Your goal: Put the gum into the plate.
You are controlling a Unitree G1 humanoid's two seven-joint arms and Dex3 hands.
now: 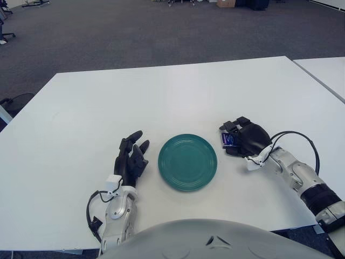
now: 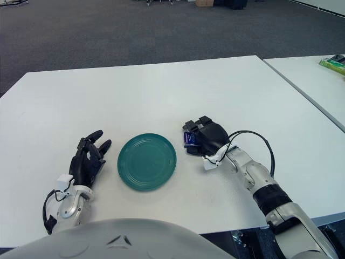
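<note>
A round teal plate lies on the white table, near its front edge. Just right of it my right hand is curled over a small blue gum pack, with fingers wrapped around it; only the pack's left end shows, also in the right eye view as the gum pack. The pack sits a little above or on the table, I cannot tell which. My left hand shows left of the plate, fingers relaxed and holding nothing.
The white table stretches far back and to the left. A second white table stands at the right across a narrow gap, with a green object on it. Grey carpet floor lies beyond.
</note>
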